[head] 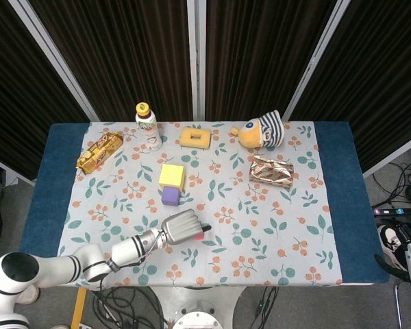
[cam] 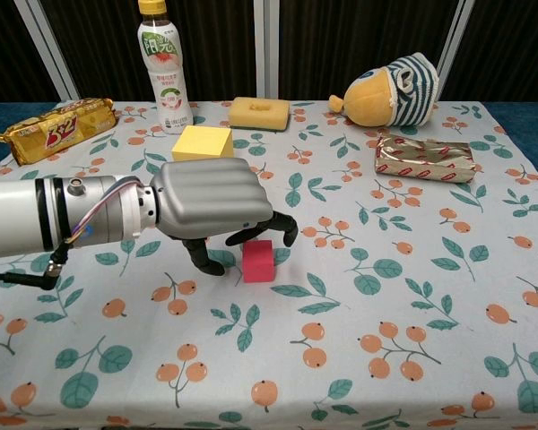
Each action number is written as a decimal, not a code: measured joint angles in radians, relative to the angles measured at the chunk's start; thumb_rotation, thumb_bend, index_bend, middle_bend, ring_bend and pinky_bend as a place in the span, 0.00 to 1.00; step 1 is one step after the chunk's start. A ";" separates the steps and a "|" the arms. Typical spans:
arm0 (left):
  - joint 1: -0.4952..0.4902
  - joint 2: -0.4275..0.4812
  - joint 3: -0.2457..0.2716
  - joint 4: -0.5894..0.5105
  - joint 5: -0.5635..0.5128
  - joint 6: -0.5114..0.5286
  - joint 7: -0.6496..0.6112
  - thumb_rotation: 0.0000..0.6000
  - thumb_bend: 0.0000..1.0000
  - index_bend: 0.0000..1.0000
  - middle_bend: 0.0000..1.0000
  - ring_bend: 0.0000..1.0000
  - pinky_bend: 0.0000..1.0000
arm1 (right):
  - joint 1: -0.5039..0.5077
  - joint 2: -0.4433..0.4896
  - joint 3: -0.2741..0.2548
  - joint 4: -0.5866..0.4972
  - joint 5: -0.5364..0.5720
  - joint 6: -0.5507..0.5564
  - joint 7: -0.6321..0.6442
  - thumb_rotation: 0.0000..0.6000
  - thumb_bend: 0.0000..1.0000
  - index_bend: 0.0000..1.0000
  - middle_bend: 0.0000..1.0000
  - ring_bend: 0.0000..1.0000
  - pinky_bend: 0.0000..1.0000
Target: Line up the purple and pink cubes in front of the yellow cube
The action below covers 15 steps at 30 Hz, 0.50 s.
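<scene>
The left robot hand (cam: 217, 208) arches over the pink cube (cam: 258, 261) on the counter (cam: 412, 296), fingers apart and not yet clamped, near the purple cube (head: 170, 196) fronting the yellow cube (head: 172, 176); a careless close could knock pink askew.

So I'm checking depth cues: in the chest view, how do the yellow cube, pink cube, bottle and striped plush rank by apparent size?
Largest to smallest as they look:
1. bottle and striped plush, too alike in area to rank
2. yellow cube
3. pink cube, though it sits nearer the camera and is in full view
</scene>
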 measured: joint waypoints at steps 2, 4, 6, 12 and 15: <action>-0.001 -0.007 0.003 0.009 0.005 0.007 -0.007 1.00 0.21 0.41 0.76 0.72 0.73 | 0.001 0.000 0.001 -0.002 0.000 -0.001 -0.002 1.00 0.07 0.23 0.30 0.26 0.36; -0.001 -0.017 0.002 0.017 0.004 0.010 -0.013 1.00 0.22 0.44 0.76 0.73 0.74 | 0.001 0.001 0.001 -0.004 0.001 -0.001 -0.004 1.00 0.07 0.23 0.30 0.26 0.36; -0.003 -0.029 0.001 0.030 0.001 0.012 -0.022 1.00 0.22 0.47 0.76 0.73 0.74 | -0.001 0.002 0.001 -0.006 0.002 0.000 -0.007 1.00 0.07 0.23 0.30 0.26 0.36; 0.003 -0.057 -0.006 0.062 -0.021 0.018 -0.039 1.00 0.23 0.53 0.77 0.74 0.74 | 0.001 0.002 0.001 -0.006 0.003 -0.005 -0.006 1.00 0.07 0.23 0.30 0.26 0.36; 0.019 -0.059 -0.011 0.055 -0.049 0.022 -0.059 1.00 0.24 0.55 0.78 0.74 0.75 | 0.002 0.003 0.003 -0.005 0.004 -0.007 -0.005 1.00 0.06 0.23 0.30 0.26 0.36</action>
